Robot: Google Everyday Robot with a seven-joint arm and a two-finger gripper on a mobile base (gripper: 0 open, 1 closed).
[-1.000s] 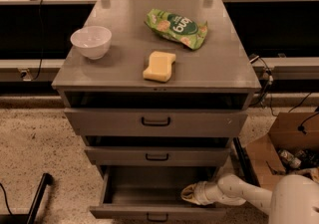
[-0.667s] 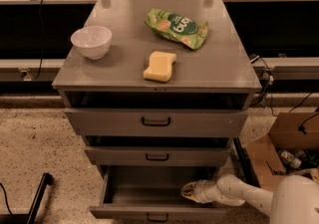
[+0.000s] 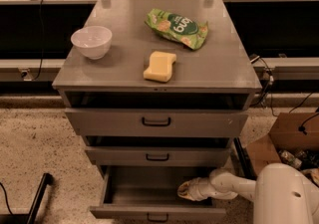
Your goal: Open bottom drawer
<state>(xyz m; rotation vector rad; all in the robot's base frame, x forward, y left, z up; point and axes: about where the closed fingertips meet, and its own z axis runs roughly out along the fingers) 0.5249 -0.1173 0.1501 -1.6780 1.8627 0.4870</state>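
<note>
The bottom drawer [image 3: 157, 212] of the grey metal cabinet [image 3: 164, 76] stands pulled out toward me, its short grey front and small black loop handle at the lower edge of the view. Its inside looks empty. My gripper [image 3: 185, 190] reaches in from the right on a white arm and sits inside the drawer, right of its middle, just behind the front panel. The middle drawer [image 3: 157, 157] and the top drawer [image 3: 156, 121] stand slightly out above it.
On the cabinet top lie a white bowl [image 3: 91, 42], a yellow sponge [image 3: 160, 65] and a green snack bag [image 3: 177, 28]. A cardboard box [image 3: 289, 143] with cables stands at the right. A black bar [image 3: 37, 203] lies on the speckled floor at the lower left.
The gripper has shifted very slightly inside the open bottom drawer. The drawer and the things on top have not visibly moved.
</note>
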